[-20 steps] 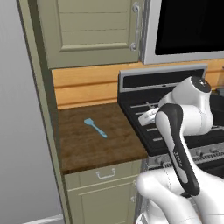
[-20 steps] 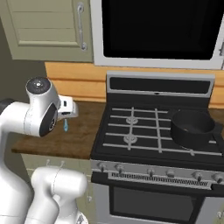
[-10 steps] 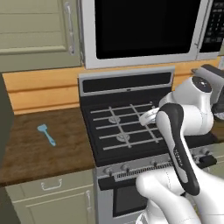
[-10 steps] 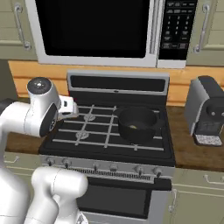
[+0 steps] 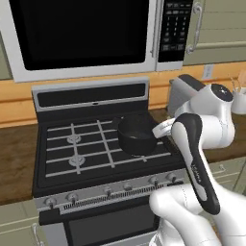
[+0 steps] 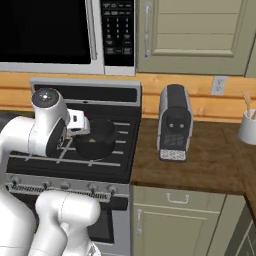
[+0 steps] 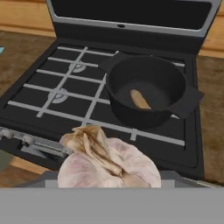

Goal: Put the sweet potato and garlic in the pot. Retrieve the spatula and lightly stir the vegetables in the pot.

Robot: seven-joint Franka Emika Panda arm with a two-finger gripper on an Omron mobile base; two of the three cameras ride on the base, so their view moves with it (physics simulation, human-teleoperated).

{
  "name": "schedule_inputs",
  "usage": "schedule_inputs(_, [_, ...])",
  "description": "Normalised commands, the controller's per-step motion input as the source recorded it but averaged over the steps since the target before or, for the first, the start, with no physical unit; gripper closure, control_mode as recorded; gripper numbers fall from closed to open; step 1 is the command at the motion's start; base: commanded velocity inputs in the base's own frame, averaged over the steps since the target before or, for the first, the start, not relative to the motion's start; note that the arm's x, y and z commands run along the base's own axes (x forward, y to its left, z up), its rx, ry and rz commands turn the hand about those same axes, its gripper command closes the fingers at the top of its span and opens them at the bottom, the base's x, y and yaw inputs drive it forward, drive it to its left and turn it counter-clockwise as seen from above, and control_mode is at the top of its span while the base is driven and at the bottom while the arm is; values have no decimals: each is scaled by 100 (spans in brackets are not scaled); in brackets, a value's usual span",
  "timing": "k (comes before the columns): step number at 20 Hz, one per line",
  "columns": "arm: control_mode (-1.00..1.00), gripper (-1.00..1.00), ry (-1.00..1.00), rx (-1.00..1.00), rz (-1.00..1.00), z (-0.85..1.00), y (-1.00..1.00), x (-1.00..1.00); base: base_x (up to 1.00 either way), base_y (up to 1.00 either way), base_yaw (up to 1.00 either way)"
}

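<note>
The stove (image 5: 91, 149) carries the pot (image 5: 136, 135), which stands on the grate at the stove's right side, nearer its front edge than its back panel. The pot looks heavy and rigid, unlikely to shift when something light drops in. Inside it, on the bottom, lies the sweet potato (image 7: 140, 99), firm and stiff by the look of it. The garlic (image 7: 109, 159) sits in the hand (image 7: 109, 175), whose jaws stand fairly wide around the bulb; it seems light, papery-skinned and easy to bruise or let slip, so holding it across its fat middle is probably best. The hand view alone reveals the sweet potato in the pot and the garlic up close. The base views instead show the coffee machine on the counter (image 6: 200, 160) just beside the stove's right edge.
</note>
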Motion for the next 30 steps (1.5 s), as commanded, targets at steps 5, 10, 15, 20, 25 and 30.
schedule_inputs(5, [-100,100,0,0,5,-1,0,39,15,-20,0])
schedule_inputs(10, [-100,100,10,0,8,-23,11,82,0,0,0])
schedule_inputs(15, [-100,100,16,-5,2,-62,35,89,0,0,0])
schedule_inputs(20, [-100,100,17,-4,0,-57,30,83,0,0,0])
schedule_inputs(25, [-100,100,15,0,0,-43,3,75,0,0,0])
schedule_inputs(30, [-100,100,4,0,0,-46,7,58,0,0,0])
